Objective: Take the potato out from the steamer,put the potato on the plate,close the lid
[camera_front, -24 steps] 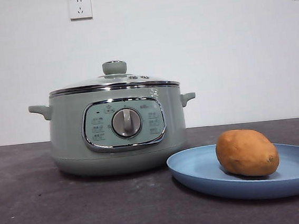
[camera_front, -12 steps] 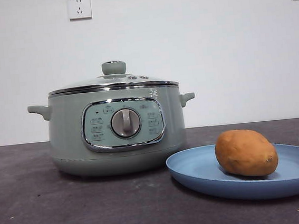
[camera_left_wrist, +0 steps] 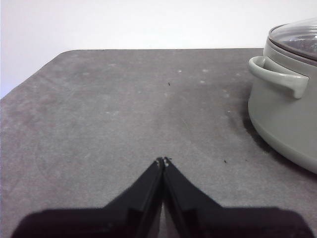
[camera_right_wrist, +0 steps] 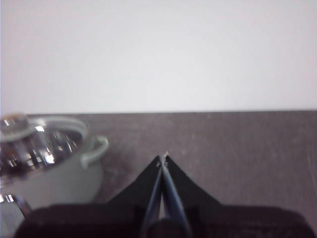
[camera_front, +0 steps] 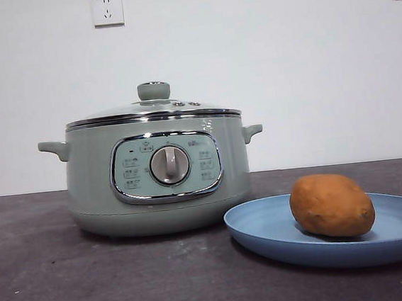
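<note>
nothing on the table has moved in the last second: sweet potato (camera_front: 332,205) on the blue plate (camera_front: 266,231), glass lid (camera_front: 153,109) on the steamer (camera_front: 90,182); left gripper (camera_left_wrist: 163,161) and right gripper (camera_right_wrist: 163,157) fingers pressed together, empty; task looks finished.

Table (camera_front: 92,275): dark grey, matte, mottled top with a rounded corner. Standing on it: sage-green steamer (camera_front: 157,172), left of centre in the front view. Just beside its base, at the right, light-blue plate (camera_front: 266,233), resting flat.

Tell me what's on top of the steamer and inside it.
The lid sits closed on the steamer, knob up. The inside can't be made out through the glass. The potato lies on the plate.
</note>
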Robot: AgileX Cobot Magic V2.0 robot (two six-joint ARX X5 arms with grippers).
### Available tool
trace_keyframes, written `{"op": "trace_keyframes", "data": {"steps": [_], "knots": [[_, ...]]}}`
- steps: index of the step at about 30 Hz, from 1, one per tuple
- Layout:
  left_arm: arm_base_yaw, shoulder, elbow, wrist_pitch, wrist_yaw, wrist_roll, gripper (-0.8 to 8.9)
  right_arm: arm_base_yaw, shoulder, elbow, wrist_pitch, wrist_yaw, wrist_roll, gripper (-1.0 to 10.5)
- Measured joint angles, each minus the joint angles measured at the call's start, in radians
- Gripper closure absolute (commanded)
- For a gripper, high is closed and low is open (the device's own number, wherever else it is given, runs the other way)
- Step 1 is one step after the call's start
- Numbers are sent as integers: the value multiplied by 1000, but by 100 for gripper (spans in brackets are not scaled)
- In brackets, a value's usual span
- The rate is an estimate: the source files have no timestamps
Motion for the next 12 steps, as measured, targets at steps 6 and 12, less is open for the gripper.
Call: {"op": "trace_keyframes", "data": {"steps": [6, 12], "knots": [[0, 0, 0, 0, 0, 0, 817, -3, -107, -168, -1, 0, 1, 945], [0, 0, 0, 0, 0, 0, 817, -3, -174, -262, -3, 0, 21, 945]]}}
